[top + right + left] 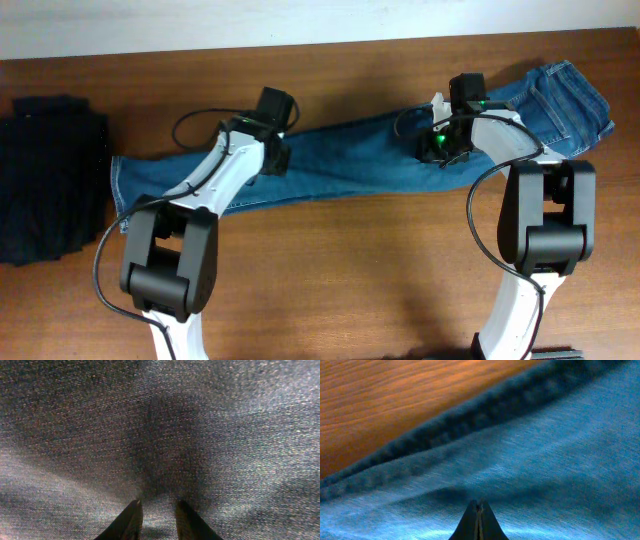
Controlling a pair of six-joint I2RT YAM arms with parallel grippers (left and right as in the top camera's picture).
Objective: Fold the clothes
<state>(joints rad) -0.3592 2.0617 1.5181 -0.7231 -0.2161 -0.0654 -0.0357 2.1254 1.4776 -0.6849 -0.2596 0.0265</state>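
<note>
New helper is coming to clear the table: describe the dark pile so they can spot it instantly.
Start at the wooden table and follow the jeans, stretched across its middle, to their hem end at image left. Just beyond that hem, at the table's edge, lies the dark pile. It is black and folded into a squarish stack, whereas the jeans are blue and laid out long.

Wooden desk [380, 260]. Jeans [360, 165] flat on it, stretched out lengthwise, waistband toward right end. Black folded garment pile [50, 180] at left edge, apparently just clear of the leg hem.
</note>
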